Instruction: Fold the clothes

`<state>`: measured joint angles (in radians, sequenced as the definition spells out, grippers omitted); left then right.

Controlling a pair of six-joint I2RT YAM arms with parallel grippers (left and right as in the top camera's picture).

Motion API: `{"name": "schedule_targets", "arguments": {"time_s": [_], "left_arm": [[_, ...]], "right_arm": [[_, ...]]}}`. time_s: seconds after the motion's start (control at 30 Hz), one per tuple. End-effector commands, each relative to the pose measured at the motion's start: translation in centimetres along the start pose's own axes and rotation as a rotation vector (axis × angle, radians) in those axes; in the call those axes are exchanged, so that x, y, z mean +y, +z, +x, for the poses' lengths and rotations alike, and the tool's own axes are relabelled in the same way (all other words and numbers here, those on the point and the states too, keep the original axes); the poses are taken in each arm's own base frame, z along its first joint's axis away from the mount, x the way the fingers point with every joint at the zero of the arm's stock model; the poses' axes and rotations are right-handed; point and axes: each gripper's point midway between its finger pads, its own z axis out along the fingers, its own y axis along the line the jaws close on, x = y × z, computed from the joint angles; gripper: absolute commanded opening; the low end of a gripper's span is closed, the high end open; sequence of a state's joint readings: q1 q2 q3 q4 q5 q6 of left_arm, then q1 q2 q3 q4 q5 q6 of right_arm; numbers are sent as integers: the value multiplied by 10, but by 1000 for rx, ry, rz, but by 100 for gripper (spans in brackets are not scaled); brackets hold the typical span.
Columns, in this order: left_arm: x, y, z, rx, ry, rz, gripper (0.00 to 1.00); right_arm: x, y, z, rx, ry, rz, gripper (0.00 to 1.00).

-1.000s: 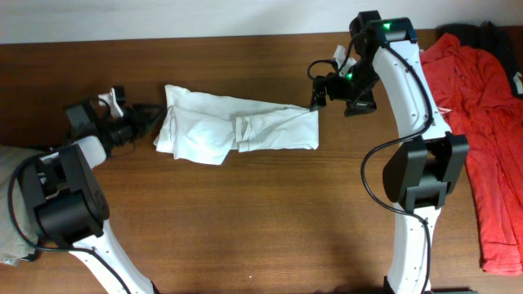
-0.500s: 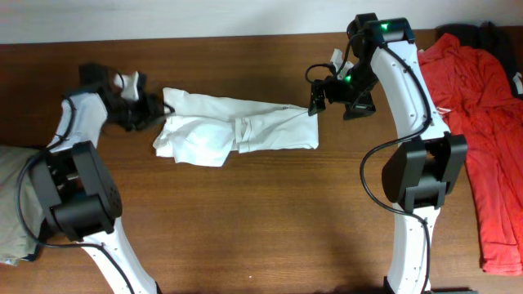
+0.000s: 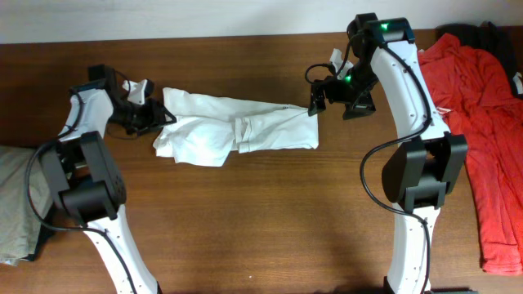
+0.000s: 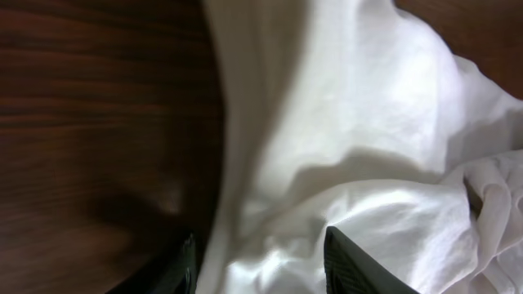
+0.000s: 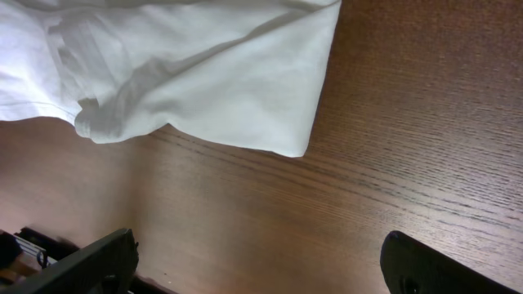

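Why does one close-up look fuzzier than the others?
Left wrist view: likely too close, so the white T-shirt and table look soft and dim. Right wrist view: wood grain is crisp, shadow lower left. Overhead view: sharp, evenly lit.

Crumpled white T-shirt (image 3: 237,131) lies as a long horizontal band on the brown tabletop (image 3: 245,229), bunched thicker at its left end and flatter at the right. Left gripper (image 3: 158,117) is at the shirt's upper-left edge, fingers pointed into the cloth; grip not clear from here. Right gripper (image 3: 314,101) is at the shirt's upper-right corner; contact unclear. Red garment (image 3: 482,114) is spread at the far right, well apart from the shirt. Beige-grey garment (image 3: 11,196) is at the left edge, beside the left arm's base.
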<state>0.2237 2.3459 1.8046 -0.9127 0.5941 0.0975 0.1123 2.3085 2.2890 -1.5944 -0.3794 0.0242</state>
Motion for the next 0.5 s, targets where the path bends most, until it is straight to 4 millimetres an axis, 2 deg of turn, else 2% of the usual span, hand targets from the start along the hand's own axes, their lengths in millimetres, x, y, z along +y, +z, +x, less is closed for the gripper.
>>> {"name": "schedule_targets", "arguments": {"time_s": [0.0, 0.03, 0.07, 0.1, 0.17, 0.2, 0.23, 0.27, 0.33, 0.43, 0.47], "left_arm": [[-23, 46, 17, 89, 47, 88, 49], [-30, 62, 25, 125, 46, 122, 50], [-35, 75, 31, 147, 43, 153, 31], [-37, 78, 32, 150, 42, 167, 4], [-35, 78, 32, 149, 28, 166, 0], [-33, 76, 31, 147, 15, 165, 0], [-29, 74, 28, 137, -3, 162, 0], [-25, 71, 27, 131, -11, 162, 0], [-25, 69, 26, 126, -15, 170, 0], [-36, 60, 14, 101, -7, 213, 0], [-38, 57, 9, 94, -9, 216, 0]], "right_arm": [[2, -6, -1, -19, -24, 15, 99], [-5, -7, -2, -22, -14, 41, 99], [-9, -9, -2, -25, 4, 44, 99], [-16, -10, -3, -29, 40, 64, 99], [-42, -10, -4, -31, 128, 163, 98], [-50, -6, -7, -30, 140, 170, 80], [-60, 0, -12, -28, 158, 169, 31], [-69, 7, -16, -25, 181, 169, 4], [-79, 23, -21, -5, 195, 170, 4], [-97, 70, -23, 77, 239, 169, 4], [-99, 79, -22, 95, 243, 167, 4]]}}
